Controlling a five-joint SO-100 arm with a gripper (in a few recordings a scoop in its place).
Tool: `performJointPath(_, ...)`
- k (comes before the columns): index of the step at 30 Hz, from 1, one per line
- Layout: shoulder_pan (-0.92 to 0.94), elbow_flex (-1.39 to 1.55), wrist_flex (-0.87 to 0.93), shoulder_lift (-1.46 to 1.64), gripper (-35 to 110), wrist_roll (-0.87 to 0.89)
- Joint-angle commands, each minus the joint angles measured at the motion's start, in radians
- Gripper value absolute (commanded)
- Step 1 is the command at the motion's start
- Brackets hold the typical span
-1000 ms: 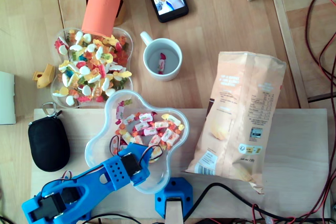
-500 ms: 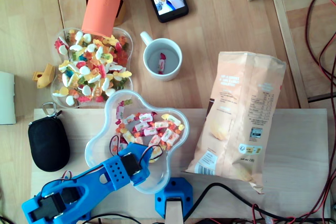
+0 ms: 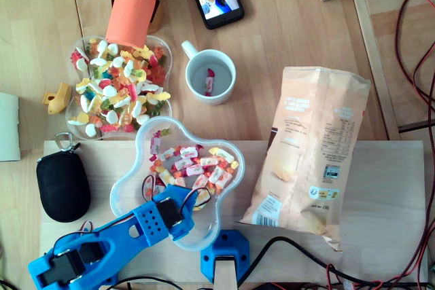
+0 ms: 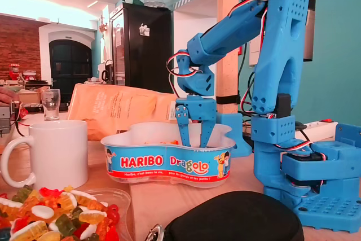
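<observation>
Hanging inside the clear clover-shaped plastic tub (image 4: pixel 169 165) lettered "HARIBO Dragolo", the blue two-finger gripper (image 4: pixel 194 135) is held with fingers nearly closed among wrapped sweets (image 3: pixel 197 164), one most likely gripped. Beside the tub are counted one white ceramic mug (image 4: pixel 59 153) holding a single sweet (image 3: pixel 209 82) and one beige crisp bag (image 3: pixel 312 140).

Haribo tub (image 4: pixel 169 165) at centre. Pointing straight down into the tub, blue gripper (image 4: pixel 194 138), fingers nearly closed with a small gap, tips below the rim. Just left of the tub, white mug (image 4: pixel 53 153), handle turned away from it. Behind the tub, tan snack bag (image 4: pixel 115 105). In front of the tub, bowl of gummies (image 4: pixel 115 197) leftward, black pouch (image 4: pixel 237 224) rightward.
</observation>
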Motion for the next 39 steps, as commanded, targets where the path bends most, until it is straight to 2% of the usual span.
performJointPath(1,0.015,-0.057,0.041,0.02,-4,-0.009)
performJointPath(13,0.009,-0.262,0.245,0.018,-4,-0.009)
performJointPath(27,0.011,-0.296,0.295,0.02,-4,-0.005)
performJointPath(39,-0.048,-0.63,0.431,0.02,-4,0.264)
